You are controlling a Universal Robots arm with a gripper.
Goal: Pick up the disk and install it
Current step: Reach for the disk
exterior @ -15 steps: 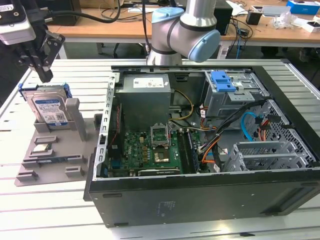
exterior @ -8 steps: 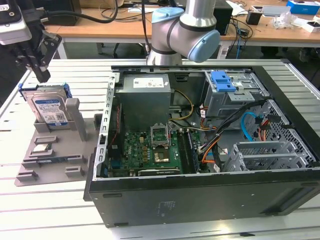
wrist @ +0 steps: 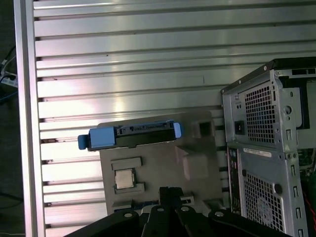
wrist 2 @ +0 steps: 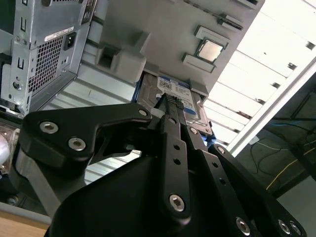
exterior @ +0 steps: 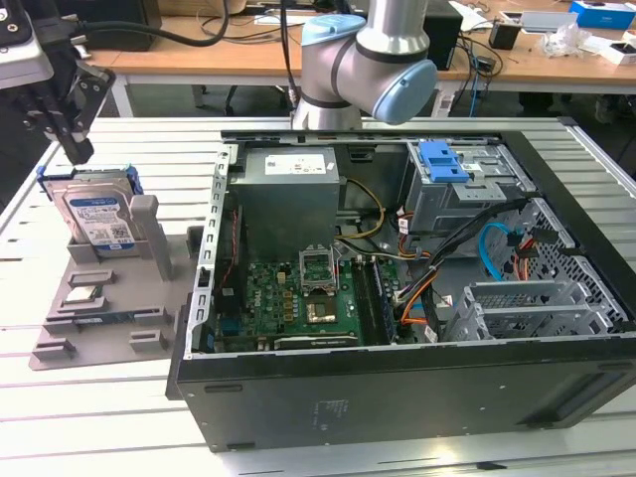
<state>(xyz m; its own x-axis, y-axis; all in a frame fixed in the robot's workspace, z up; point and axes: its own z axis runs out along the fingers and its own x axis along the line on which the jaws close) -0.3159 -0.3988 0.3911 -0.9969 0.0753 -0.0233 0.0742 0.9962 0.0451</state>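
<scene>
Exterior view first: the disk (exterior: 97, 214) stands on edge in the grey holder (exterior: 109, 308), at that view's left, outside the open case (exterior: 397, 388). Your gripper (exterior: 75, 144) hangs just above the disk's upper corner, apart from it and carrying nothing.

Second wrist view: you're looking down the fingers at the disk (wrist 2: 173, 88). The gripper tip (wrist 2: 170, 101) sits over its label end, and I see no gap between the fingers.

First wrist view: the disk (wrist: 131, 134) shows edge-on with blue rails at both ends. The gripper (wrist: 169, 191) is closed on nothing, over the holder (wrist: 163, 163) and off to one side of the disk.

My read on handling: it's stiff, dense metal with slick faces, and it won't like knocks. The plastic rails look less solid, so I'd clamp across the two flat faces near the exposed top edge, centred so it doesn't swing
</scene>
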